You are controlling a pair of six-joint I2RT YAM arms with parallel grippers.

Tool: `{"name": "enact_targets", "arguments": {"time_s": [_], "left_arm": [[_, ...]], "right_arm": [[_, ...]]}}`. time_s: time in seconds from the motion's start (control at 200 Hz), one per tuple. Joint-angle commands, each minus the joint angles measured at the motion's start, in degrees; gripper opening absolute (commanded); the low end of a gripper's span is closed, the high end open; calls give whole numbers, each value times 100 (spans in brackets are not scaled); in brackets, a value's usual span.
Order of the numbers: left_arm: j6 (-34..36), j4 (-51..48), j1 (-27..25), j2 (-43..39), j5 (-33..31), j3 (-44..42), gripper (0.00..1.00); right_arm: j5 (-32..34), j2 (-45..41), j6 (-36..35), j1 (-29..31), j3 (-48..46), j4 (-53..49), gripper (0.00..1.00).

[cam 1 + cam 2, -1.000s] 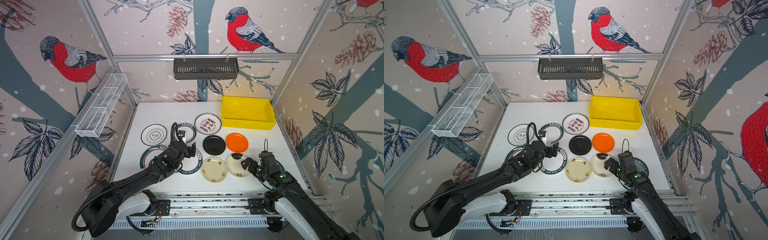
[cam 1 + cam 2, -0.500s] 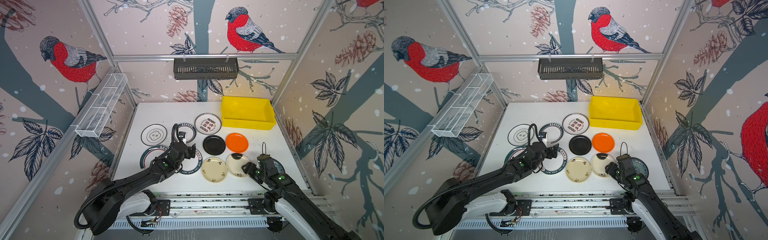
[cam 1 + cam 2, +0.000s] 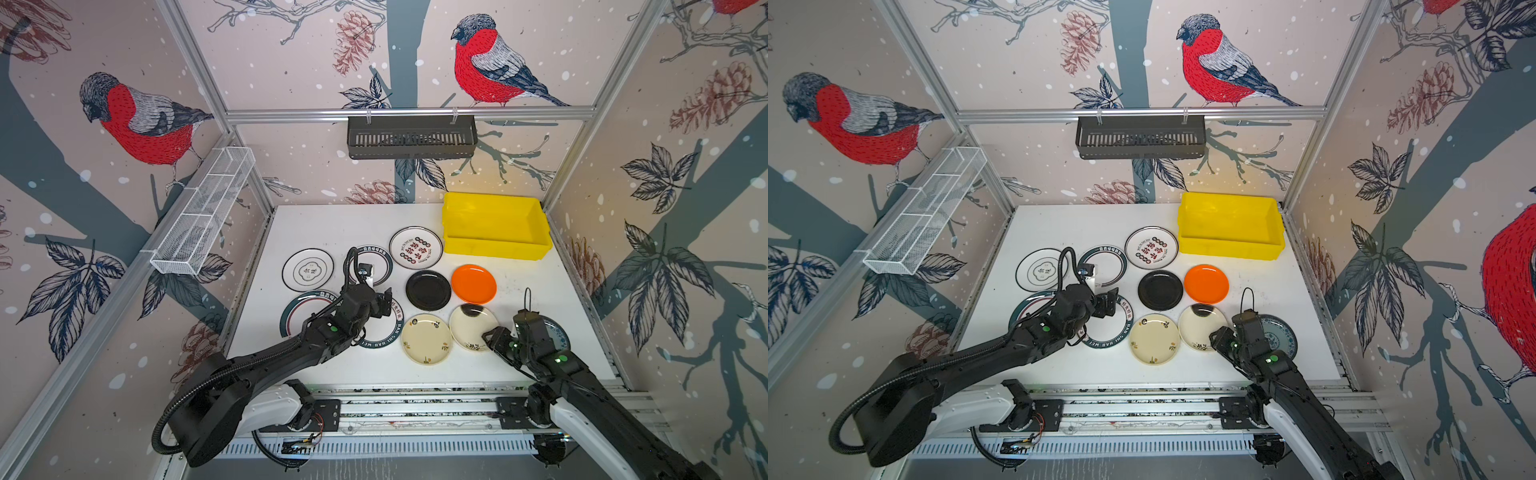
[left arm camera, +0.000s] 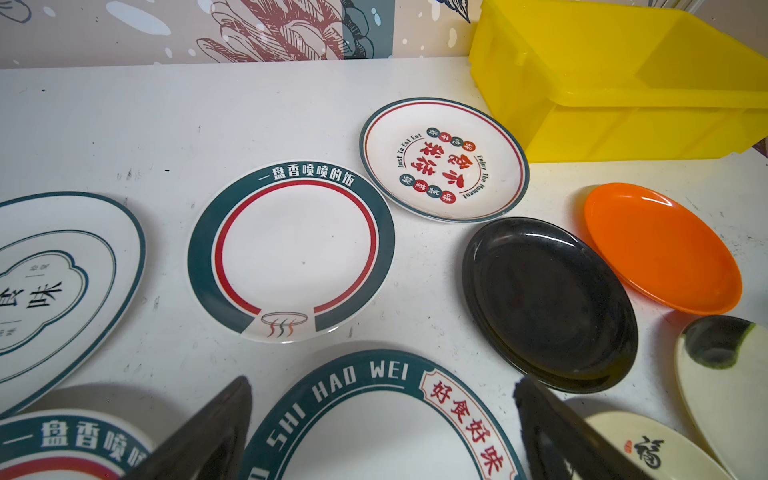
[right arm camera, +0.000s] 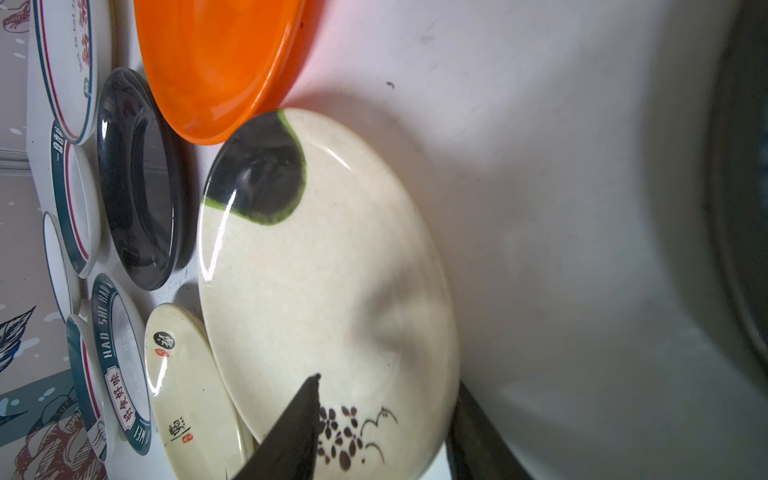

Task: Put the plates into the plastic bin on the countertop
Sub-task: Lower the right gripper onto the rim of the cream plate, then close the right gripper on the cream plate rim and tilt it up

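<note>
On the white table round plates are laid; the bright yellow rectangular plastic bin is set at its far R corner. L pincer is held wide over a white, green-rimmed plate lettered "SHI HAO WEI". "Just To Eat Eat" / "Enjoy The Moment" is read on a white, red-charactered plate. R pincer is set astride the rim of a cream floral plate nr the front edge; grip can't be told.
</note>
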Motion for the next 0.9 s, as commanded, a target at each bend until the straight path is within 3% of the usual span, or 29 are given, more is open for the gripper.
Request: {"name": "enact_targets", "arguments": {"time_s": [0.0,0.896], "left_arm": [[-90,135,-6,4,13,23,98],[-179,143,-6,155,48,-30,98]], "right_arm": [[-58,-36,187,31,-109,51,48],[214,-649,839,33,-758,191,31]]}}
